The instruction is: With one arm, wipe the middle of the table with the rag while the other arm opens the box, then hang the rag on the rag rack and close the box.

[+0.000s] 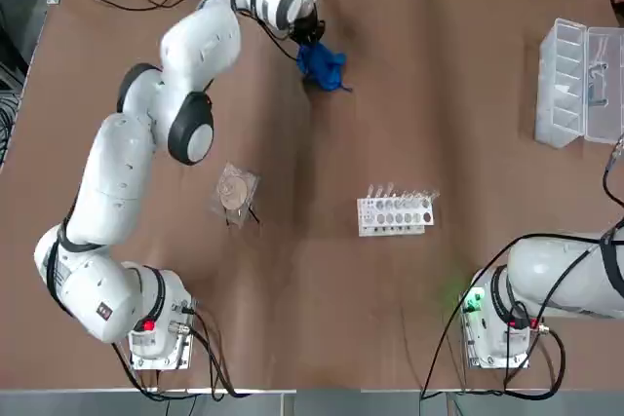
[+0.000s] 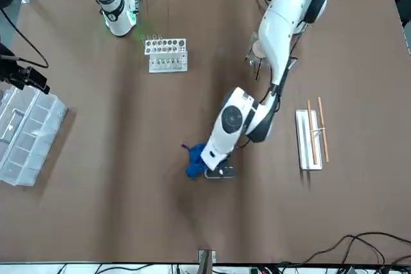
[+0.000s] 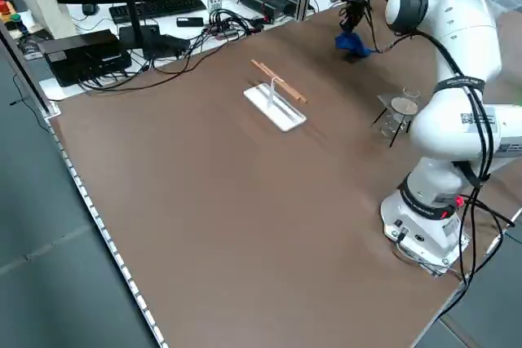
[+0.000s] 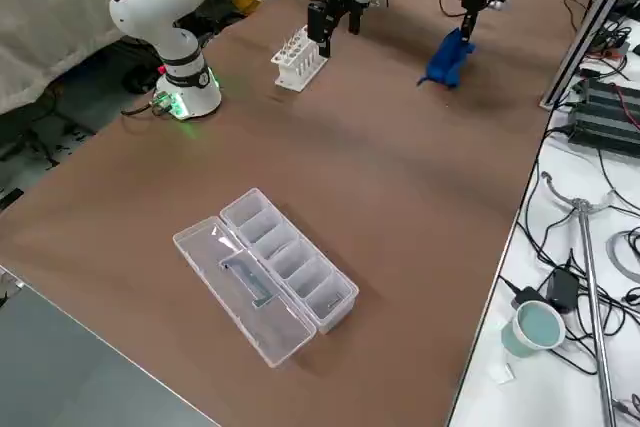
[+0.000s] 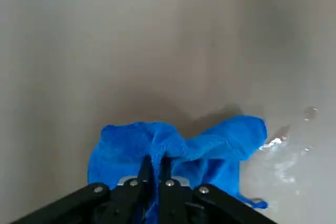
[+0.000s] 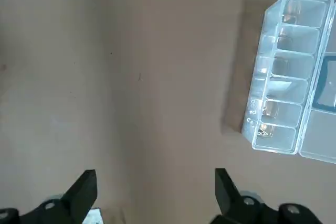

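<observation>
My left gripper (image 5: 156, 167) is shut on the bright blue rag (image 5: 178, 148), pinching a fold of it. In the top view the left arm reaches to the far middle of the brown table (image 1: 429, 319), and below the left gripper (image 1: 309, 36) the rag (image 1: 323, 65) droops onto the surface. The clear box (image 1: 577, 82) lies at the far right with its lid folded back and its compartments showing. My right gripper (image 6: 153, 195) hangs open high above the table, the box (image 6: 281, 103) off to one side. The rag rack (image 2: 311, 138) stands on the left arm's side.
A white tube rack (image 1: 395, 212) stands near the table's middle. A tan disc in clear wrapping (image 1: 235, 190) sits on a small stand beside the left arm. Cables and electronics (image 3: 122, 42) line the table's far edge and the left side.
</observation>
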`<move>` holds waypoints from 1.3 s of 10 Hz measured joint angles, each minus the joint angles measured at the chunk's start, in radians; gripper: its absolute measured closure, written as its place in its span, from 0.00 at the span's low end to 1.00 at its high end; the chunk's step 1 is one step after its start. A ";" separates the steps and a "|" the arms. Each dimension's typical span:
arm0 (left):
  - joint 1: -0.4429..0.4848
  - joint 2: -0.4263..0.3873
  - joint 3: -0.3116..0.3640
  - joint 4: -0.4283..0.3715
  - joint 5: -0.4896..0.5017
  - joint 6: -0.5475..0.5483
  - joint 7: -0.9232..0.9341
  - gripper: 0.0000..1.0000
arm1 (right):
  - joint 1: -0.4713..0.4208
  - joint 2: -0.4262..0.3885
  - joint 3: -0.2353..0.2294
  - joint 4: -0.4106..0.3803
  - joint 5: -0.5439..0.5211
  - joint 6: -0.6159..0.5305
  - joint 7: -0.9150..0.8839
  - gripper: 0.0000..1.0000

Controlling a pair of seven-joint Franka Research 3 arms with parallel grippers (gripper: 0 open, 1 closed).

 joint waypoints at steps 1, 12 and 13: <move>0.029 -0.019 0.001 0.001 0.000 -0.060 0.003 0.92 | -0.001 0.000 -0.002 0.000 0.000 0.000 0.000 0.01; 0.430 -0.465 0.010 -0.247 0.089 -0.543 0.254 0.92 | -0.264 0.036 -0.016 -0.009 0.000 0.013 -0.193 0.36; 0.465 -0.485 0.010 -0.278 0.104 -0.543 0.322 0.92 | -0.337 0.064 -0.019 -0.009 0.000 0.022 -0.280 0.51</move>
